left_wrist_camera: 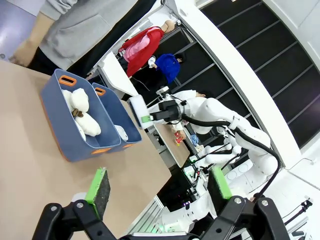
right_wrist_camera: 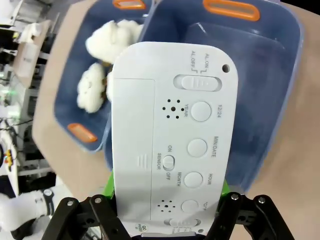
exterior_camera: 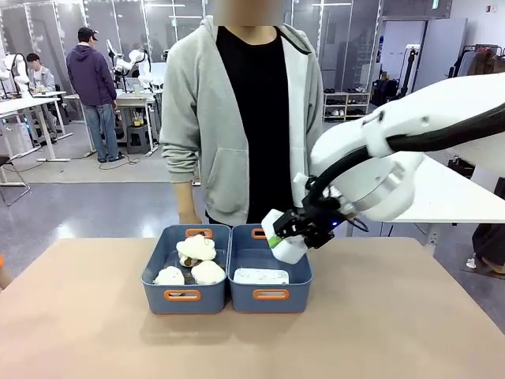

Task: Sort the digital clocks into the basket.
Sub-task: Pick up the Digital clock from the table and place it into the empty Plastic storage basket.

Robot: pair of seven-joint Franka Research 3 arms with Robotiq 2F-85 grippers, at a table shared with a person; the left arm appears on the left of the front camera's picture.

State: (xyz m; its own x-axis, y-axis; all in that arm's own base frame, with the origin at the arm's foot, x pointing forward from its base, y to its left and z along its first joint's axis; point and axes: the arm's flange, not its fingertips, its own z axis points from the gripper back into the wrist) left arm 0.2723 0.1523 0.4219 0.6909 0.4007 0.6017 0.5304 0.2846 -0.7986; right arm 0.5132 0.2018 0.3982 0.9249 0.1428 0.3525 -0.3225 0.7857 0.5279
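My right gripper is shut on a white digital clock, held tilted just above the right blue basket. The right wrist view shows the clock's back with its buttons and switches, pinched between the green pads, over that basket's inside. Another white clock lies flat on the basket's floor. My left gripper hangs open with nothing between its fingers, above the table's near side; from there the baskets and the right gripper with its clock appear farther off.
The left blue bin holds three fluffy white plush toys. A person in a grey hoodie stands right behind the bins, hands down. The tan table is bare in front of the bins.
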